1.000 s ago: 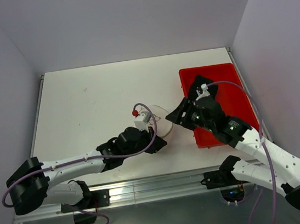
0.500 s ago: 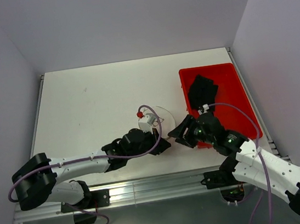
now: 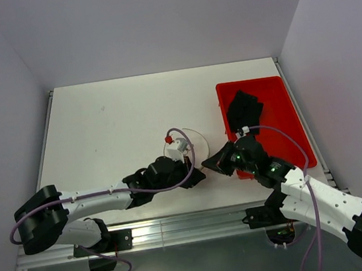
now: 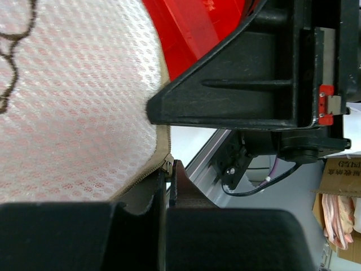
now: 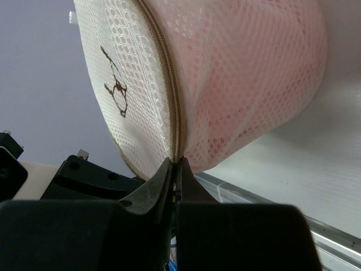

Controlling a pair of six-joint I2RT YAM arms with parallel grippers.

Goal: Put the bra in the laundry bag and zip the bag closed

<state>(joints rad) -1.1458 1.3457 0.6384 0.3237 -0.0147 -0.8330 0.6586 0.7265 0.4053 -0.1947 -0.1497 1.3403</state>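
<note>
**Both tools pinched on the bag rim, bra inside**

The white see-through mesh laundry bag [image 5: 130,73] with round faces is held by its rim over the white worktop [image 3: 112,118], between the two tools. The pale pink soft fabric bra [image 5: 254,79] is inside the laundry bag and shows as a pink tint through the mesh.

Left tool [image 4: 167,183]: at the bag's near-left rim. Its jaws are almost fully together, with only a thin slit between them. The tan zipper tape [image 5: 169,84] of the rim is nipped in that slit, next to a small metal zipper part. I cannot tell whether that part is the pull.

Right tool [image 5: 176,169]: at the bag's near-right rim. Its fingertips are pressed together on the zipper seam where the two round faces meet, with no visible gap. In the right wrist view the zipper teeth look meshed along the stretch above the grip.

The two tools sit close together at the bag's near edge. The right tool's black body fills much of the left wrist view, just beside the mesh.

The red rectangular plastic bin [image 3: 280,129] is just right of the bag, and a black fabric garment [image 3: 243,108] lies in its far half.
</note>
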